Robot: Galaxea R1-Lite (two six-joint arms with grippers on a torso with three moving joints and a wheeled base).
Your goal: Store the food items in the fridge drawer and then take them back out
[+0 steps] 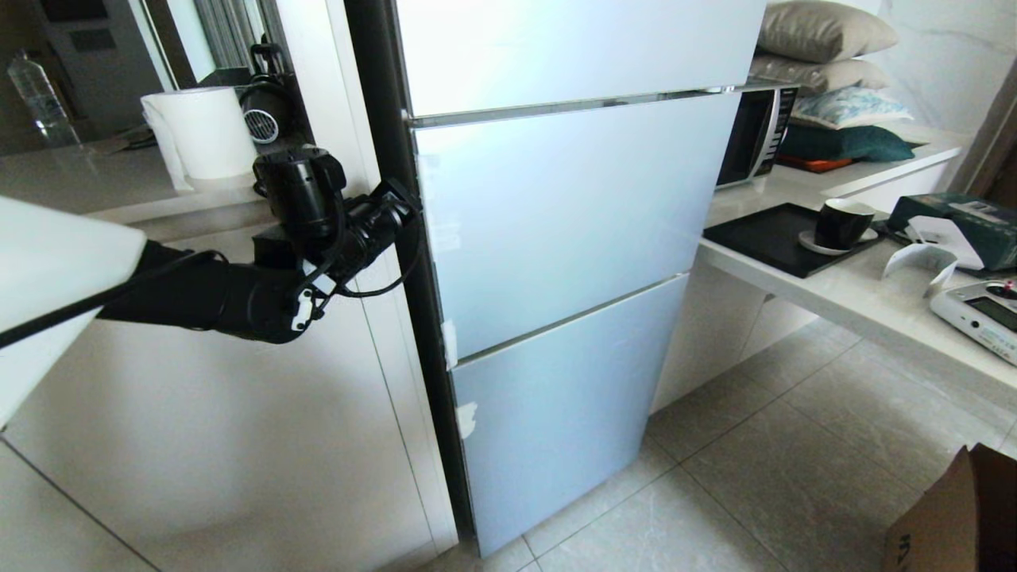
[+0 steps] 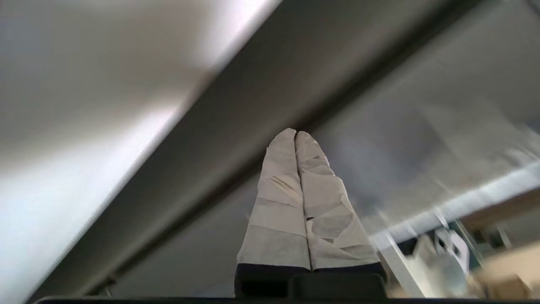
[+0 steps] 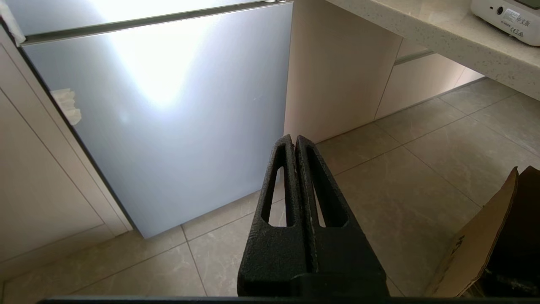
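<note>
Both tools shut — fridge upright

Pale blue fridge doors stand closed between white cabinets; grey tiled floor below. A pale desk carries a black tray, cup and microwave; pillows above

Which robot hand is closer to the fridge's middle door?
The left. The left gripper is up at the left edge of the middle door. The right gripper hangs low over the floor, facing the bottom door.
</note>
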